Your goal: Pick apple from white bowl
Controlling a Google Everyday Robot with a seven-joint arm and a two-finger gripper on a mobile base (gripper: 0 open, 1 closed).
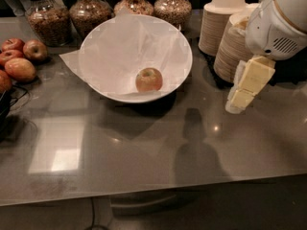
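Note:
The apple [149, 80], yellowish-green with a red-orange blush, lies alone at the bottom of the white bowl [180, 47], which is lined with crinkled white paper and stands at the back middle of the grey table. My gripper [240, 98], cream-coloured under a white arm housing [280, 20], hangs at the right, above the table. It is to the right of the bowl, apart from it, with its tip pointing down and left. It holds nothing that I can see.
Several darker red apples [21, 61] lie at the left edge. Jars of grain [88, 13] stand behind the bowl. Stacks of small beige disposable bowls [225, 25] stand at the back right, just behind my gripper. A dark object sits at the far left edge.

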